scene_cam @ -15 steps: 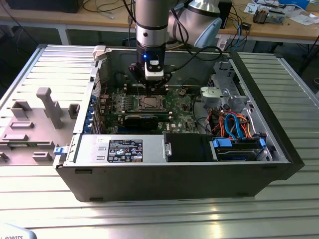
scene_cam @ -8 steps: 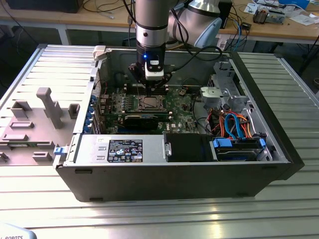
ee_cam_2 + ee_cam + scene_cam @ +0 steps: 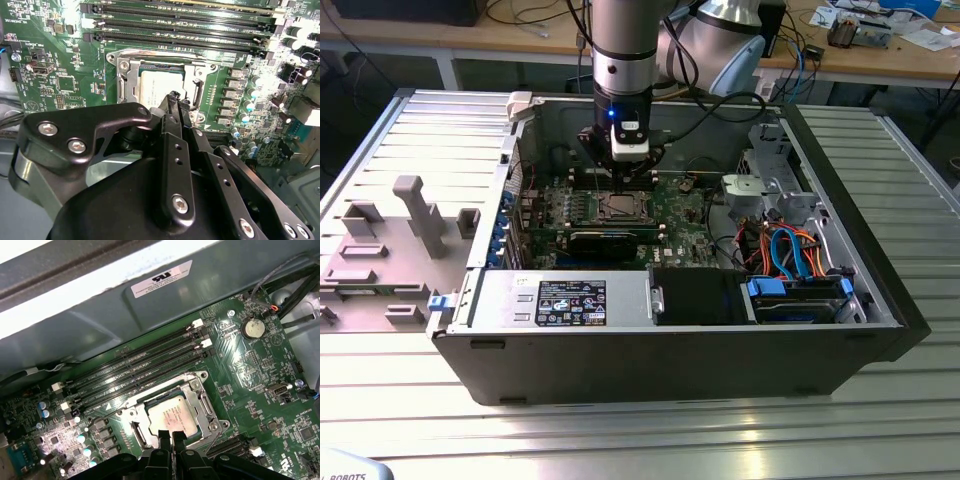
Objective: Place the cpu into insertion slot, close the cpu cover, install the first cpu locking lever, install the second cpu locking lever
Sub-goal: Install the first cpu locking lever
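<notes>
Pincer at cpu; mem slots beside

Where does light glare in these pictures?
First wrist view: the case wall glares white. Exterior view: the ribbed table shines. Second wrist view: the black end effector looks dark against the lit motherboard.

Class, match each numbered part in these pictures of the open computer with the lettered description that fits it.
Parts:
1. cpu
2. cpu cover
3. memory slots
4. gripper

Descriptions:
A. long, black, lying side by side
B. shut, tips at the chip's near edge
C. square metal frame lying closed around the chip
D. flat silver-grey square showing through the frame's window

Pairs: 1-D, 2-C, 3-A, 4-B
</notes>
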You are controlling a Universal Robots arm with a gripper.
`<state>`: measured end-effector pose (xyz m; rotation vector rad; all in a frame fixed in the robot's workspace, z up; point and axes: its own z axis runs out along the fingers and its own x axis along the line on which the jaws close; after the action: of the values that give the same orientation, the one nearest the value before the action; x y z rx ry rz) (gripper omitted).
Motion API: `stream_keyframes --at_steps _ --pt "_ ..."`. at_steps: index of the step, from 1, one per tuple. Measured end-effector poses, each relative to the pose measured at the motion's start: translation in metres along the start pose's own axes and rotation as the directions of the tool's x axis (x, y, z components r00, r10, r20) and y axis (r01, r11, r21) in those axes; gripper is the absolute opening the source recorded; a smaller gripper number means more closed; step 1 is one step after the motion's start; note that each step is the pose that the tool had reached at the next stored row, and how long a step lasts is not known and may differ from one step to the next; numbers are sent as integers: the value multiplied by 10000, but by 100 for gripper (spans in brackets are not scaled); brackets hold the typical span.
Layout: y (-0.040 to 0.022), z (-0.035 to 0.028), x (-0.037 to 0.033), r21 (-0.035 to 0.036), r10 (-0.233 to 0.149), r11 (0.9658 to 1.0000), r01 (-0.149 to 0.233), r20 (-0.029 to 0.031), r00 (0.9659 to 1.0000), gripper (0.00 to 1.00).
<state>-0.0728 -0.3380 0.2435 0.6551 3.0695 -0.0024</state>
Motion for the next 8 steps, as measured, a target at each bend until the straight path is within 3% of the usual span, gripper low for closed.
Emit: stream_keyframes --at_steps 8 --pt "0 0 0 0 -103 9999 103 1 9999 16"
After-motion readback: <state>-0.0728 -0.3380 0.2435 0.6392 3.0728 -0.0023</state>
